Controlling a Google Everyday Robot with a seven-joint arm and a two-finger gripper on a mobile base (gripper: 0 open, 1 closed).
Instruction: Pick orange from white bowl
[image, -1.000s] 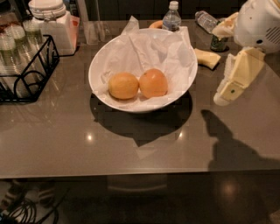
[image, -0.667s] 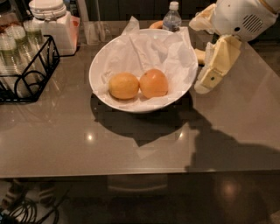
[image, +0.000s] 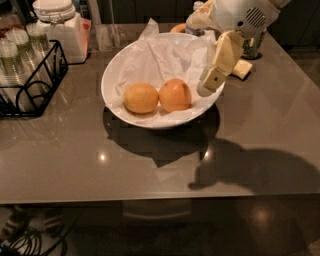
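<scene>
The glossy grey table (image: 270, 125) spreads under your gripper (image: 206, 89), lamp glints on it in a dim room. The bowl (image: 107, 75) sits below the tool, its paper lining likely keeping the fruit from rolling. The gripper hangs tilted over the bowl's right rim; open or closed, I cannot tell. The orange (image: 175, 95) lies just left of its tip, touching the paler fruit (image: 141, 98) beyond.

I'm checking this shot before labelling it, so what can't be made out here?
All in the camera view:
Gripper, above the right side of the white bowl, hides that stretch of rim.
Arm covers most of the bottle behind.
Left edge cuts off the wire rack.
Paper hides the underside of the orange.
</scene>
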